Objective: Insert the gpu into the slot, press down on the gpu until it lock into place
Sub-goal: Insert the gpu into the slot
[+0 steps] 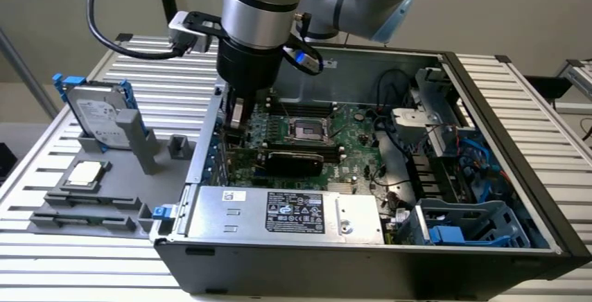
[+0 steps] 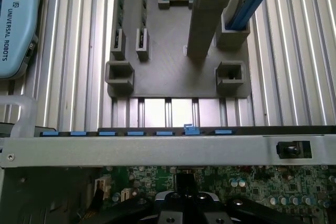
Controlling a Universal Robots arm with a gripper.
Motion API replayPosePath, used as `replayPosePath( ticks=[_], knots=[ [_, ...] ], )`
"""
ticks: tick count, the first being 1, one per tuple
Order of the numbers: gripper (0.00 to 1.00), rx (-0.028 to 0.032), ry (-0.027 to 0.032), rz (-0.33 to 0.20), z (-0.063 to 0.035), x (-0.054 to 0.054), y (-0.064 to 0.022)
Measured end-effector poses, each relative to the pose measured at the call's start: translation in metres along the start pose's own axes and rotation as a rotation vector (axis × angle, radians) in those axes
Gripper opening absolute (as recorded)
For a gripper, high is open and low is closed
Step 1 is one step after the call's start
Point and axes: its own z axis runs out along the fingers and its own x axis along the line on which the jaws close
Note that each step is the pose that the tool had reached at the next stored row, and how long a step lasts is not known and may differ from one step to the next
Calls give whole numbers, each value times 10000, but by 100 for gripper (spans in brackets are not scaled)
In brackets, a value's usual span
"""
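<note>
Tool [image 1: 238, 116] on the silver arm [image 1: 262, 11] hangs inside the open computer case [image 1: 370, 278], close to the case wall on the exterior view's left and low over the green board [image 1: 356, 125]. The tool is shut and holds nothing.

The gpu [image 1: 294, 161], a black card, sits on the board just to the exterior view's right of the tool. It lies between the square silver socket [image 1: 306, 130] and the silver power box [image 1: 287, 212]. Whether tool and gpu touch I cannot tell. Black memory strips [image 1: 301, 110] lie beyond the socket. A blue plastic cage [image 1: 467, 222] sits in the case corner on the exterior view's right.

Outside the case, on the ribbed counter [image 1: 65, 274], a gray holder [image 1: 88, 201] carries a hard drive [image 1: 97, 111] standing upright in a blue frame, and 1 square silver chip [image 1: 85, 172] lying flat.

In the wrist view the case's metal wall [image 2: 157, 150] runs across, with a row of blue tabs [image 2: 135, 132] along its edge and the holder beyond it. A light-blue pendant [image 2: 18, 19] marked UNIVERSAL ROBOTS lies on the counter.
</note>
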Motion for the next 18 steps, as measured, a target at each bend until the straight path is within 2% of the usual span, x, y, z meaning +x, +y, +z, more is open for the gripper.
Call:
replayPosePath(
  ticks=[5,18],
  knots=[
    [11,-82,57,70,0,-21,1],
    [11,-201,225,211,-2,-107,4]
  ],
)
